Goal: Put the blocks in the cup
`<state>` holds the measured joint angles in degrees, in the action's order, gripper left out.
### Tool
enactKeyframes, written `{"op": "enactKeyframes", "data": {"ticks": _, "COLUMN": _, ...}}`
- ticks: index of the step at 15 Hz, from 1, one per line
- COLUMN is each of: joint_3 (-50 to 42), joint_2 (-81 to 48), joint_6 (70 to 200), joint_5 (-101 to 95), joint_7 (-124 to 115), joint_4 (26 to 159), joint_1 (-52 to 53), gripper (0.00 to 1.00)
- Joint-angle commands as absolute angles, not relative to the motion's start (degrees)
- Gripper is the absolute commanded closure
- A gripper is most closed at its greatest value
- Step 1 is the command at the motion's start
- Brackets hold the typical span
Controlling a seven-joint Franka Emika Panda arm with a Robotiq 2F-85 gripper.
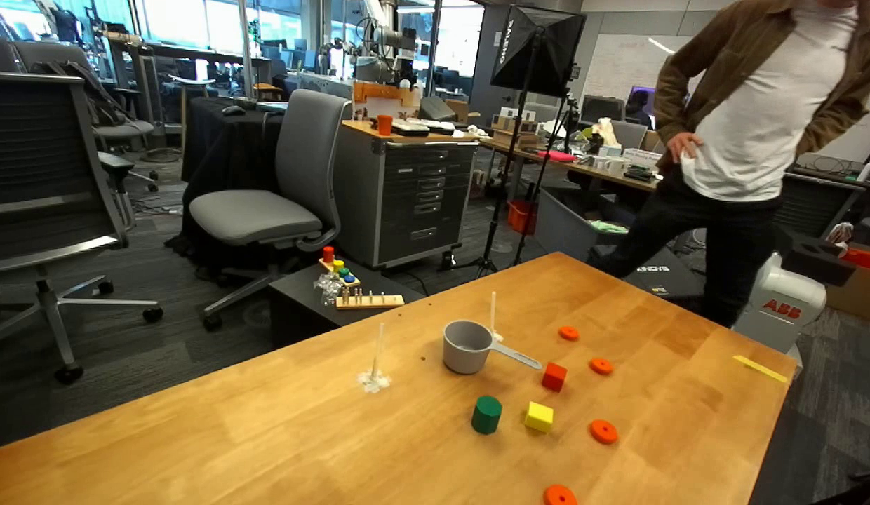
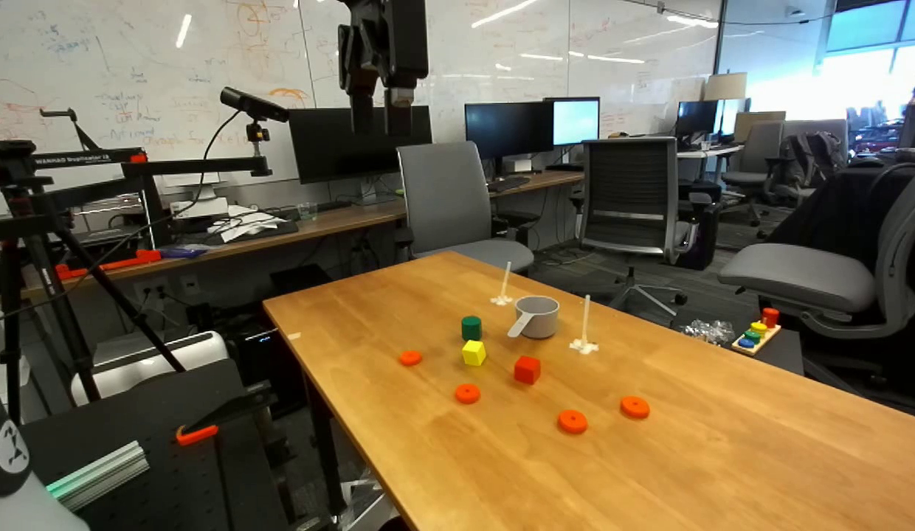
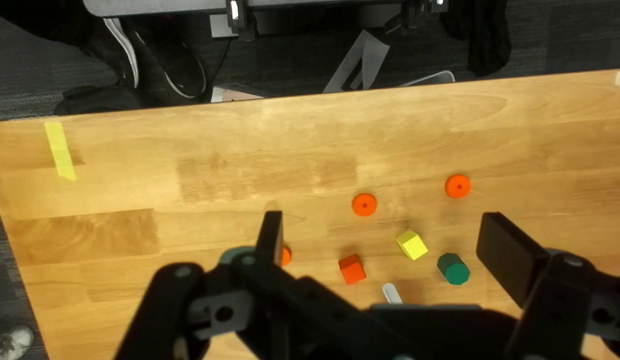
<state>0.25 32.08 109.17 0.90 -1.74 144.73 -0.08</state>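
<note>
The grey cup (image 1: 466,348) (image 2: 544,322) stands upright on the wooden table in both exterior views. In the wrist view only its handle tip (image 3: 392,293) shows. The green cylinder block (image 1: 487,414) (image 2: 471,328) (image 3: 454,270), the yellow block (image 1: 539,416) (image 2: 474,352) (image 3: 412,245) and the red cube (image 1: 554,376) (image 2: 527,370) (image 3: 352,270) lie near the cup, outside it. Several orange discs (image 1: 604,431) (image 2: 467,394) (image 3: 364,204) lie around them. My gripper (image 2: 381,122) (image 3: 383,225) is open and empty, high above the table.
Two thin upright pegs, a near-cup peg (image 1: 493,315) (image 2: 586,321) and a farther peg (image 1: 377,358) (image 2: 505,279), are fixed to the table near the cup. Yellow tape (image 1: 760,368) (image 3: 60,151) marks the table near an edge. A person (image 1: 765,105) stands beyond the table.
</note>
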Motion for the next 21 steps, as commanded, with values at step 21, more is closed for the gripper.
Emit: {"op": "enactKeyframes", "data": {"ticks": 21, "joint_3": 0.2, "joint_2": 23.3, "joint_6": 108.2, "joint_5": -1.7, "joint_7": -0.6, "joint_4": 131.6, "joint_1": -0.6, "gripper": 0.0}}
